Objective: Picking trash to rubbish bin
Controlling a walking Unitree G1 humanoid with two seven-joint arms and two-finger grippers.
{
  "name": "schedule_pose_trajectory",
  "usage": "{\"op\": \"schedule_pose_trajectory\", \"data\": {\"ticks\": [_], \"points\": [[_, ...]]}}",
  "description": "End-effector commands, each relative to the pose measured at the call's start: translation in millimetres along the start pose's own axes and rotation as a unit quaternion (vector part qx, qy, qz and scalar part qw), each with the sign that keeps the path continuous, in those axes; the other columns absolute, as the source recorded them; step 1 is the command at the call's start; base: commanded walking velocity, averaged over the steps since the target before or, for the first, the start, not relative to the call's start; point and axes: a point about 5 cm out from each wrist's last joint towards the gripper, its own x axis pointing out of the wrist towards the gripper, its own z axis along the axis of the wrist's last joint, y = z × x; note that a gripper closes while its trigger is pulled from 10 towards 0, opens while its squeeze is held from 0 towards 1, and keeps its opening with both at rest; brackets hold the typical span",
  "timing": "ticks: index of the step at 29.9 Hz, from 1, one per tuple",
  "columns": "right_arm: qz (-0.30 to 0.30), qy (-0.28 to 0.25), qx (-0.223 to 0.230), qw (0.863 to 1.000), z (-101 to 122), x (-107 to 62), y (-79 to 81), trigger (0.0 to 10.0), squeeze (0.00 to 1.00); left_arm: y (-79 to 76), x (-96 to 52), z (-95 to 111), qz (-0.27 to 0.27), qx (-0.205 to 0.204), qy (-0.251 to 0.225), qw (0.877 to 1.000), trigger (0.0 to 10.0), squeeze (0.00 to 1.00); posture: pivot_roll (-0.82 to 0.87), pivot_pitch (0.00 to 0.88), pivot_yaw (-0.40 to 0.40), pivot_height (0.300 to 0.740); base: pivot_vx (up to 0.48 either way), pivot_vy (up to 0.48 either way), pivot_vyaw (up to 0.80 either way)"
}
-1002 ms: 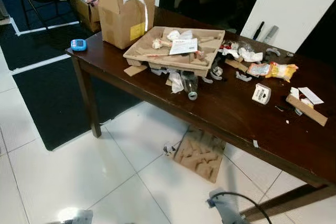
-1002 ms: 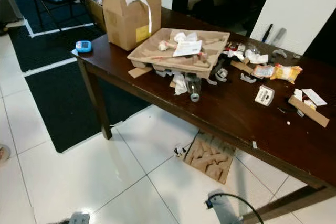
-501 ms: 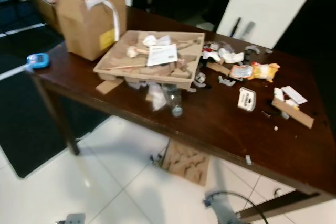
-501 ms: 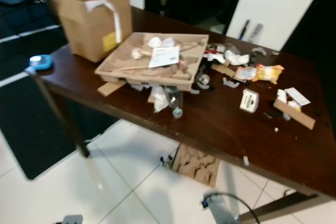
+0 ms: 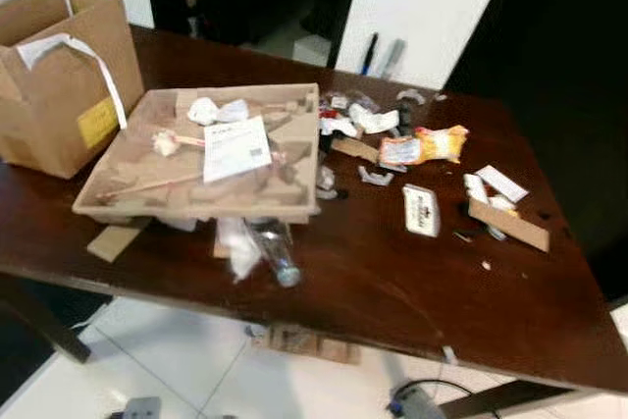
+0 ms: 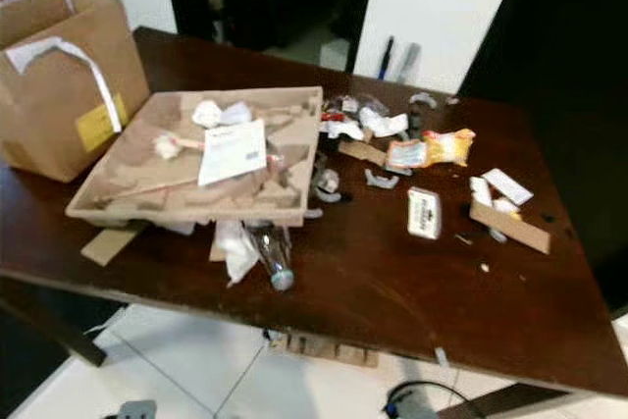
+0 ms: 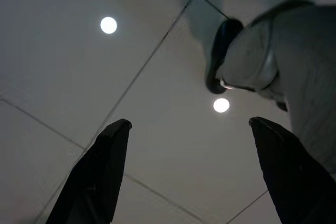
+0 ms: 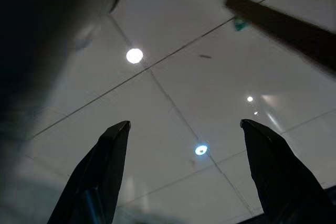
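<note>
Trash lies scattered on a dark wooden table (image 5: 392,282). A moulded cardboard tray (image 5: 201,169) holds crumpled paper and a white leaflet (image 5: 235,147). A clear plastic bottle (image 5: 275,252) lies by the tray's front edge, next to crumpled plastic. An orange snack wrapper (image 5: 424,145), a small white box (image 5: 421,211), white paper scraps (image 5: 365,120) and a cardboard strip (image 5: 507,224) lie to the right. Both arms hang low below the table. My left gripper (image 7: 189,145) is open over the tiled floor. My right gripper (image 8: 184,150) is open too, with nothing between its fingers.
An open brown cardboard box (image 5: 61,76) stands on the table's left end. A cardboard insert (image 5: 304,342) lies on the white tiled floor under the table. A dark doorway and a white wall panel (image 5: 422,7) are behind the table. A table leg (image 8: 283,24) crosses the right wrist view.
The camera has swung right and moved closer to the table, so the box and tray slid left in view. The things on the table have not moved.
</note>
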Motion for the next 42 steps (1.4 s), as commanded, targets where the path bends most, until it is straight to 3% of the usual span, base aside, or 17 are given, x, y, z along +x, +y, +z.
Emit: {"op": "schedule_pose_trajectory", "data": {"ticks": [1, 5, 11, 16, 17, 19, 23, 24, 25, 28, 31, 34, 36, 38, 39, 41, 42], "points": [[-0.014, 0.025, 0.003, 1.000, -14.1, -0.8, -6.4, 10.0, 0.00, -2.6, -2.6, -16.2, 0.002, -0.012, 0.025, 1.000, 10.0, 0.00, 0.22, 0.106, -0.104, 0.740, 0.000, 0.000, 0.00], [-0.027, 0.040, 0.007, 0.999, -25.3, -2.0, -12.3, 10.0, 0.00, 6.5, -4.9, -22.8, 0.029, -0.030, 0.031, 0.999, 10.0, 0.00, 0.23, 0.109, -0.108, 0.740, 0.000, 0.000, 0.00], [-0.031, 0.056, 0.013, 0.998, -35.6, -3.1, -15.5, 10.0, 0.00, 48.9, -15.1, -36.4, 0.143, -0.101, 0.037, 0.984, 10.0, 0.00, 0.23, 0.109, -0.110, 0.740, 0.000, 0.000, 0.00], [-0.017, 0.074, 0.013, 0.997, -45.5, -3.1, -11.7, 10.0, 0.00, 98.4, -29.9, -36.2, 0.248, -0.152, 0.013, 0.957, 10.0, 0.00, 0.23, 0.111, -0.113, 0.740, 0.000, 0.000, 0.00], [-0.012, 0.079, -0.002, 0.997, -46.7, -3.1, -10.7, 10.0, 0.00, 127.7, -39.4, -25.3, 0.298, -0.162, -0.021, 0.940, 10.0, 0.00, 0.26, 0.112, -0.124, 0.740, 0.000, 0.000, 0.00], [-0.014, 0.083, -0.020, 0.996, -46.9, -3.2, -11.2, 10.0, 0.00, 151.8, -48.8, -10.7, 0.340, -0.165, -0.059, 0.924, 10.0, 0.00, 0.26, 0.112, -0.124, 0.740, 0.000, 0.000, 0.00], [-0.015, 0.087, -0.037, 0.995, -46.7, -3.4, -12.0, 10.0, 0.00, 181.1, -63.6, 15.3, 0.394, -0.158, -0.125, 0.897, 10.0, 0.00, 0.26, 0.111, -0.126, 0.740, 0.000, 0.000, 0.00], [-0.009, 0.088, -0.041, 0.995, -45.9, -3.5, -11.8, 10.0, 0.00, 204.0, -78.9, 42.1, 0.435, -0.149, -0.182, 0.869, 10.0, 0.00, 0.27, 0.109, -0.129, 0.740, 0.000, 0.000, 0.00], [-0.009, 0.088, -0.041, 0.995, -45.9, -3.5, -11.8, 10.0, 0.00, 204.0, -78.9, 42.1, 0.435, -0.149, -0.182, 0.869, 10.0, 0.00, 0.27, 0.109, -0.129, 0.740, 0.000, 0.000, 0.00], [0.021, 0.088, -0.044, 0.995, -43.1, -2.7, -5.9, 10.0, 0.00, 233.5, -115.8, 119.1, 0.458, -0.124, -0.338, 0.813, 10.0, 0.00, 0.27, 0.108, -0.126, 0.740, 0.000, 0.000, 0.00], [0.035, 0.087, -0.047, 0.995, -40.2, -1.8, -0.9, 10.0, 0.00, 233.0, -159.1, 196.0, 0.455, -0.023, -0.469, 0.757, 10.0, 0.00, 0.27, 0.109, -0.123, 0.740, 0.000, 0.000, 0.00], [0.035, 0.086, -0.048, 0.995, -39.8, -1.6, -0.4, 10.0, 0.00, 227.6, -171.6, 217.0, 0.443, 0.004, -0.505, 0.741, 10.0, 0.00, 0.27, 0.109, -0.123, 0.740, 0.000, 0.000, 0.00], [0.036, 0.086, -0.049, 0.994, -39.9, -1.4, 0.7, 10.0, 0.00, 210.2, -196.2, 255.0, 0.399, 0.037, -0.579, 0.710, 10.0, 0.00, 0.26, 0.111, -0.118, 0.740, 0.000, 0.000, 0.00], [0.036, 0.086, -0.049, 0.994, -39.9, -1.4, 0.7, 10.0, 0.00, 210.2, -196.2, 255.0, 0.399, 0.037, -0.579, 0.710, 10.0, 0.00, 0.26, 0.111, -0.118, 0.740, 0.000, 0.000, 0.00], [0.039, 0.088, -0.048, 0.994, -41.8, -1.2, 2.8, 10.0, 0.00, 179.4, -221.4, 291.6, 0.323, 0.080, -0.659, 0.675, 10.0, 0.00, 0.25, 0.114, -0.110, 0.740, 0.000, 0.000, 0.00], [0.039, 0.088, -0.048, 0.994, -41.8, -1.2, 2.8, 10.0, 0.00, 179.4, -221.4, 291.6, 0.323, 0.080, -0.659, 0.675, 10.0, 0.00, 0.25, 0.114, -0.110, 0.740, 0.000, 0.000, 0.00], [0.041, 0.092, -0.045, 0.994, -46.5, -1.0, 5.0, 10.0, 0.00, 140.5, -230.8, 313.7, 0.222, 0.121, -0.704, 0.663, 10.0, 0.00, 0.24, 0.116, -0.103, 0.740, 0.000, 0.000, 0.00]]}}
